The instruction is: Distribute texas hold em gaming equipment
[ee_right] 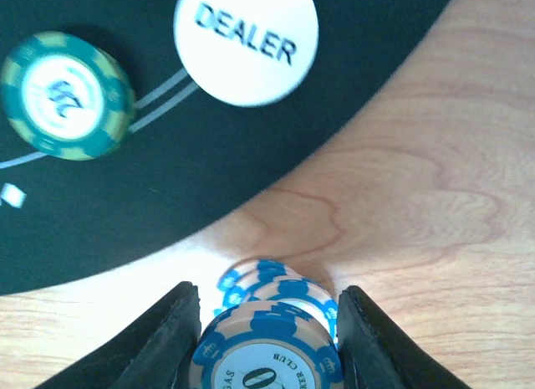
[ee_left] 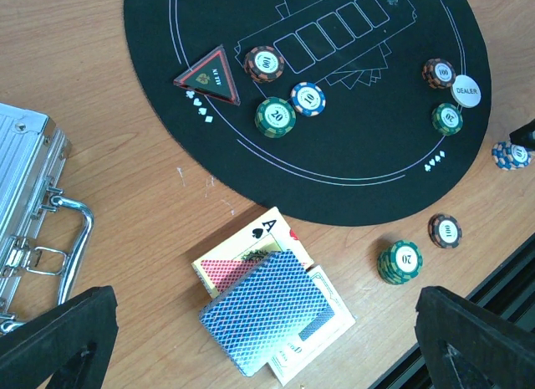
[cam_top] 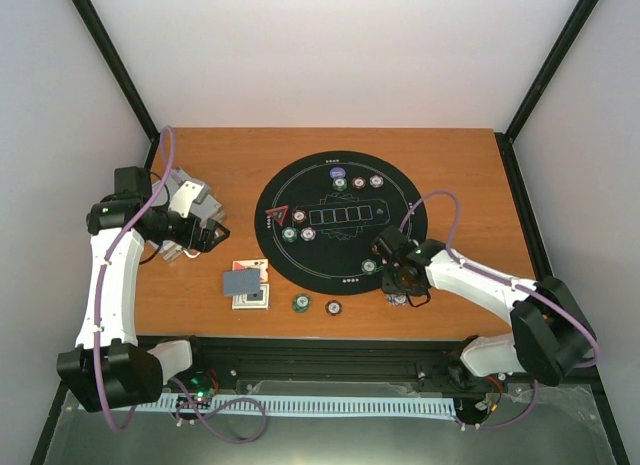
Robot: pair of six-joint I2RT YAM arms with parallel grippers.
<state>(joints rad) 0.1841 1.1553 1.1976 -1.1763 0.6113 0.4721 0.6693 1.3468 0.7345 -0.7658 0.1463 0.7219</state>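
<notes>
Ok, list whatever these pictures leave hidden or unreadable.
- Blue chips: right wrist view, number cut off by the bottom edge.
- Cards under the blue-backed deck: left wrist view, faces mostly covered.
- Case: left wrist view, cut by the left edge.

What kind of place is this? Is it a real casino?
Probably not a casino, more likely a robot test booth: plain white walls close in one wooden table, a left arm and right arm are bolted at its near edge, and a small poker mat with chips lies on it.
</notes>
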